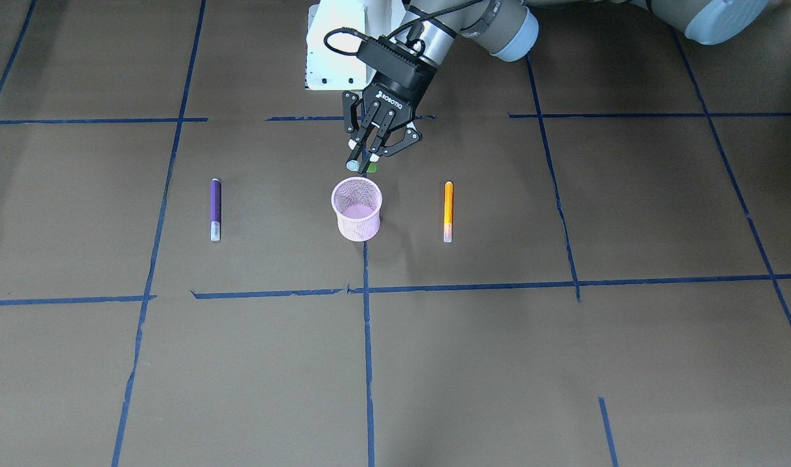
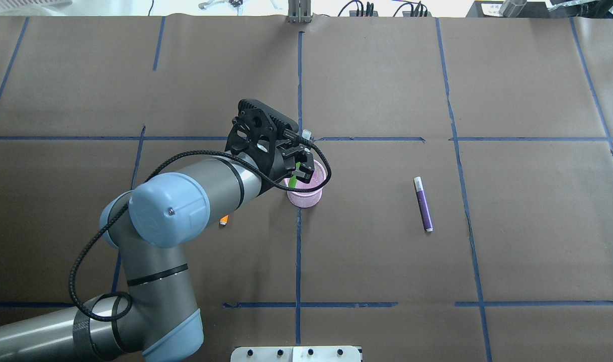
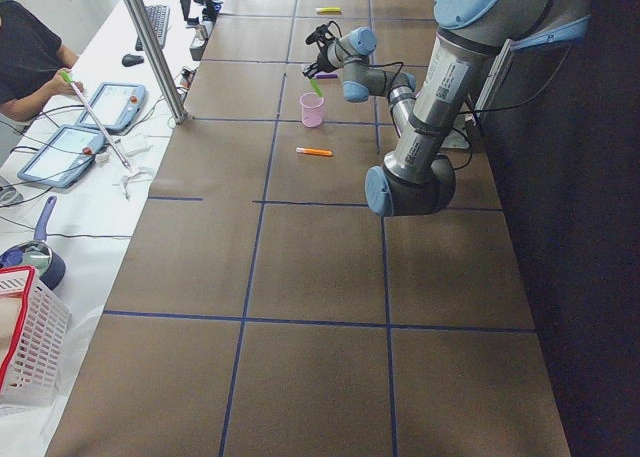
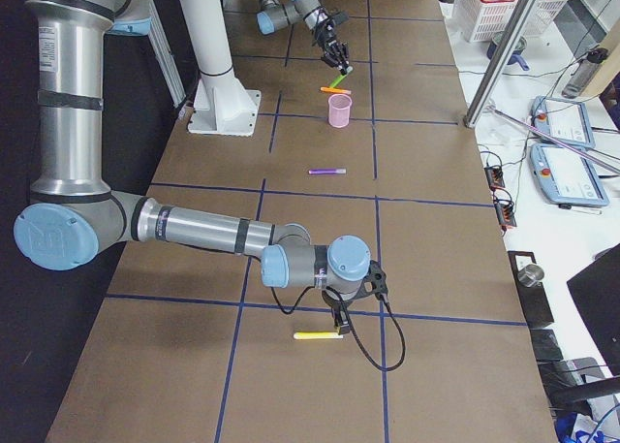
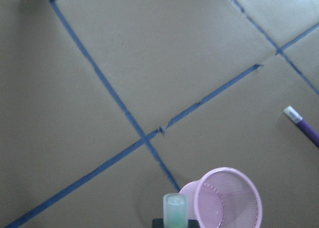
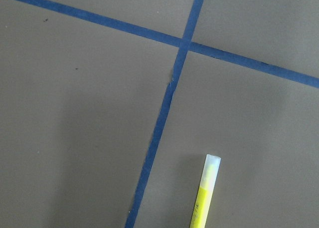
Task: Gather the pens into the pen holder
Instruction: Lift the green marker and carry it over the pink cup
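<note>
The pink mesh pen holder [image 1: 357, 226] stands at the table's middle. My left gripper [image 1: 368, 153] hangs just behind and above its rim, shut on the green pen [image 2: 297, 166], which tilts with its green end [image 5: 175, 211] pointing down toward the cup's mouth [image 5: 228, 197]. A purple pen [image 1: 215, 209] lies flat on one side of the holder and an orange pen [image 1: 448, 211] on the other. Far off along the table, my right gripper [image 4: 339, 314] hovers over a yellow pen [image 6: 205, 194]. It is open.
Blue tape lines divide the brown table cover into squares. A white pedestal [image 1: 330, 45] stands behind the holder. Beside the table are tablets [image 3: 60, 147], a metal post [image 3: 150, 47], a white basket [image 3: 25, 337] and a seated person [image 3: 25, 62].
</note>
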You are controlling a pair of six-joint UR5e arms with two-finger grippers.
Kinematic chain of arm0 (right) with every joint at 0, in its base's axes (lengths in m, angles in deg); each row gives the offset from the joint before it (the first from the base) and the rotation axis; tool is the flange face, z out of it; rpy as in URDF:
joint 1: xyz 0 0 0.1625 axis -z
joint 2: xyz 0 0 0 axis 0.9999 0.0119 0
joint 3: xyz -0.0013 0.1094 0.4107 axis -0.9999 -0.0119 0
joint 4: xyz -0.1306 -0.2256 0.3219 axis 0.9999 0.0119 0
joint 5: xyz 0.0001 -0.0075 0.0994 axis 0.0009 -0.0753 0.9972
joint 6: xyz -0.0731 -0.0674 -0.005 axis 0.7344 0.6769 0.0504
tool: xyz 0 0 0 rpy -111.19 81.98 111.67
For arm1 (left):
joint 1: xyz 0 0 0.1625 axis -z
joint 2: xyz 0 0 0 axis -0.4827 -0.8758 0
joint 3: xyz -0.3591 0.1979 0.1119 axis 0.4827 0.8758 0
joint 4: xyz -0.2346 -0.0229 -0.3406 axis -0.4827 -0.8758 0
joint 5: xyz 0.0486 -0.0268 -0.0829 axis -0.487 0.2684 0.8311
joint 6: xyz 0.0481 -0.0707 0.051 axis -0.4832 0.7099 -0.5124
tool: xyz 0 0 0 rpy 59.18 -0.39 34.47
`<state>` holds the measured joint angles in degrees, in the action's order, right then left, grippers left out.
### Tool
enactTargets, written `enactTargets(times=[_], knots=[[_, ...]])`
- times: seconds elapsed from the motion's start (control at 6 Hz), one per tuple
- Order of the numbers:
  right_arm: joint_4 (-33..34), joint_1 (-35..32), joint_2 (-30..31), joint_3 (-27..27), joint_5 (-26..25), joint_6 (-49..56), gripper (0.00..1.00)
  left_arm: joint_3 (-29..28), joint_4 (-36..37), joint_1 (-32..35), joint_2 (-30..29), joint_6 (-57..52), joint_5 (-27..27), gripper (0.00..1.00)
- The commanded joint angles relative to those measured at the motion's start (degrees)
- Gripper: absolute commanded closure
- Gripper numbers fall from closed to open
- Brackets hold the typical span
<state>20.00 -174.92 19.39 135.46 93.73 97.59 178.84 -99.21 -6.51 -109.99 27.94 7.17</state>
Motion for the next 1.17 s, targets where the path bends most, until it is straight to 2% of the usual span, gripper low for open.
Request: enactTargets(times=[0.0, 0.17, 0.67, 0.83, 1.0], knots=[[0.1, 0.0, 0.1, -0.5, 0.1, 0.0, 0.0, -5.3, -4.6, -1.5, -2.7, 0.5, -6.4, 1.0], [0.0, 0.0, 0.1, -0.9, 0.1, 0.0, 0.0, -8.1, -8.5, -3.4, -2.8, 0.5, -11.0, 1.0], [0.1, 0.0, 0.0, -1.3, 0.1, 0.0, 0.0, -8.3, -8.7, -3.7, -2.9, 0.6, -11.0, 1.0], [0.1, 0.0, 0.0, -1.3, 0.1, 0.0, 0.0, -8.1, -8.7, -3.7, -3.0, 0.7, -11.1, 0.86], [0.1, 0.0, 0.0, -1.3, 0.1, 0.0, 0.0, -8.0, -8.4, -3.7, -3.0, 0.4, -11.2, 0.3]])
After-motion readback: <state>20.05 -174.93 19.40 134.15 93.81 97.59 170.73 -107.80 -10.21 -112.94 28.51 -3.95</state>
